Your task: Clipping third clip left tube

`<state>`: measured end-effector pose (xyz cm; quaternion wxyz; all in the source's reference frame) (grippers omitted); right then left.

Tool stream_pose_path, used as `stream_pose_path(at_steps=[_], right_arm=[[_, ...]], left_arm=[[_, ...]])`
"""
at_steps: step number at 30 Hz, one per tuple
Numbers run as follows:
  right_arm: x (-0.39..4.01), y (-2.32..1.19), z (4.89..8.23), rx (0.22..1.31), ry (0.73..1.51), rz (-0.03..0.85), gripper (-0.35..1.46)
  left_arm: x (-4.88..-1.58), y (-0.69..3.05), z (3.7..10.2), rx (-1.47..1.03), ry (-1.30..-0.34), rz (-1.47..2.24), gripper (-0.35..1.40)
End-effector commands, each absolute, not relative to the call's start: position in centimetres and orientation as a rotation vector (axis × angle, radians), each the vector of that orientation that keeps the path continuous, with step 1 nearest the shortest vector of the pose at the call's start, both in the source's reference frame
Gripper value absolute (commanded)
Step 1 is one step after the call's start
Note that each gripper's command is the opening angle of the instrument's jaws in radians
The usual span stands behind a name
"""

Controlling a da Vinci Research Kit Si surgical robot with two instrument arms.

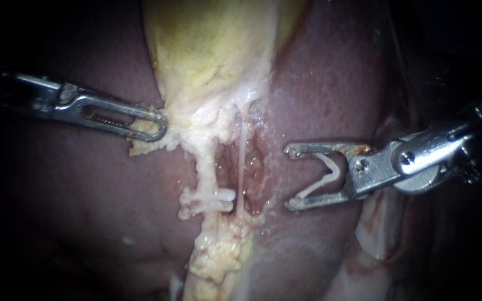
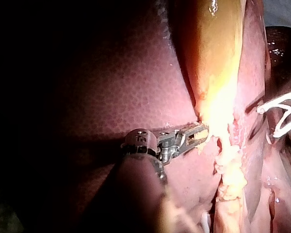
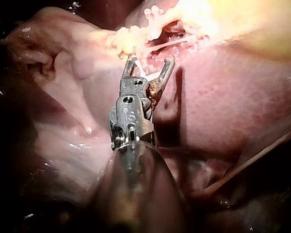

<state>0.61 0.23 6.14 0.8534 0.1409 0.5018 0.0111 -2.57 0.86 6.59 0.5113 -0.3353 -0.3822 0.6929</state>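
Nearest is the right instrument (image 1: 291, 178), bright steel with rust-brown flecks. Its jaws are spread wide, each touching one leg of a white V-shaped loaded clip (image 1: 330, 174). They stand apart from the left tube (image 1: 207, 167), a lumpy, fat-coated whitish cord. A smooth white set clip (image 1: 222, 195) crosses this cord low down. Between the two runs a thin, pale, glossy right tube (image 1: 241, 156). The left instrument (image 1: 160, 125), with slotted jaws, is clamped on the yellow gallbladder (image 1: 213, 50) at its ragged fringe. It lies over the mottled maroon liver (image 1: 330, 83).
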Motion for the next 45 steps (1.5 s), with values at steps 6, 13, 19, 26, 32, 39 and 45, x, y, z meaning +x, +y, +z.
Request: stream_pose_path(at_steps=[6,13,19,26,32,39,45], right_arm=[[0.61,0.23,6.14,0.297,1.059,0.025,0.50],[0.61,0.24,6.13,0.299,1.067,0.026,0.50],[0.65,0.27,6.11,0.331,1.113,0.018,0.50],[0.86,0.33,6.10,0.425,1.203,0.088,0.49],[1.13,0.31,6.17,0.519,1.269,0.197,0.49],[1.45,0.25,6.49,0.614,1.326,0.306,0.49],[1.61,0.17,6.90,0.653,1.342,0.329,0.49]], left_arm=[[-2.39,1.11,6.22,-0.827,-0.947,1.639,-0.35],[-2.17,1.43,5.67,-0.889,-0.953,1.601,-0.35],[-2.21,1.38,5.69,-0.890,-0.947,1.601,-0.35],[-2.20,1.38,5.72,-0.890,-0.947,1.603,-0.35],[-2.21,1.37,5.74,-0.891,-0.945,1.603,-0.35],[-2.22,1.35,5.77,-0.891,-0.942,1.604,-0.35],[-2.22,1.33,5.78,-0.892,-0.941,1.605,-0.35]])
